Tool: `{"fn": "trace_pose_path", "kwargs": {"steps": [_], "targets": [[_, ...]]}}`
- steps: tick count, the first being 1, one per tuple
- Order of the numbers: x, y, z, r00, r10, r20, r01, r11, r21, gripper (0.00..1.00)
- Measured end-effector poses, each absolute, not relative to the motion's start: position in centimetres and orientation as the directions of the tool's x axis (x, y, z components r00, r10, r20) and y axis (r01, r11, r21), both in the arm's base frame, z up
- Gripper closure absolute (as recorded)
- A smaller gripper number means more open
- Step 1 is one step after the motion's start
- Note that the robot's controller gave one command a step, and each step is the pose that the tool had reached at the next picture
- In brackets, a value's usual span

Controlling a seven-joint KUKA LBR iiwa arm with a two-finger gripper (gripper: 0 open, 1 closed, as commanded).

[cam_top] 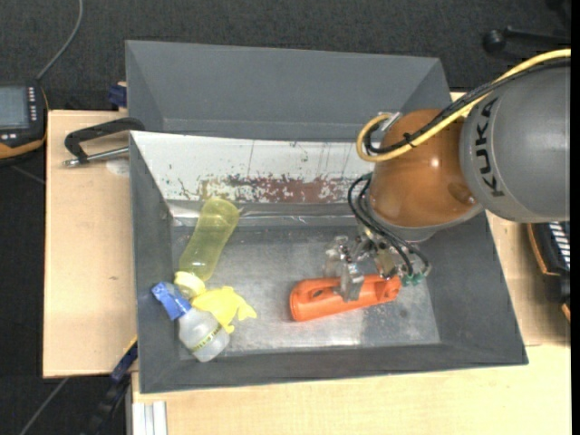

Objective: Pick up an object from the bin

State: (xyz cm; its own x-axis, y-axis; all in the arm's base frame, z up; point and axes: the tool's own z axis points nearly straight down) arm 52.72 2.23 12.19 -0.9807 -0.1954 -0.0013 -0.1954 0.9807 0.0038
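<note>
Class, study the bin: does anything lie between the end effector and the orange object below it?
Nothing visible does. The end effector sits directly at the long orange object near the middle front of the bin. The yellowish tube and the small blue-capped bottle lie apart at the left.

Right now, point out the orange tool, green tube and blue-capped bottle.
orange tool [317, 301]: camera view, left end
green tube [208, 241]: camera view, middle
blue-capped bottle [203, 335]: camera view, clear body

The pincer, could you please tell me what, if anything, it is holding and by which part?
Cannot be told: the pincer is down over the middle of the orange tool on the bin floor, but whether it grips is unclear.
</note>
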Motion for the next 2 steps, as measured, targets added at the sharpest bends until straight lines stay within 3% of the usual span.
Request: {"fn": "trace_pose_path", "kwargs": {"steps": [1, 2], "targets": [[53.1, 1.4, 13.8, -0.98, -0.198, -0.019, -0.198, 0.98, 0.001, 1.0], [54.7, 2.5, 23.6, -0.977, -0.215, -0.008, -0.215, 0.977, 0.004, 1.0]]}}
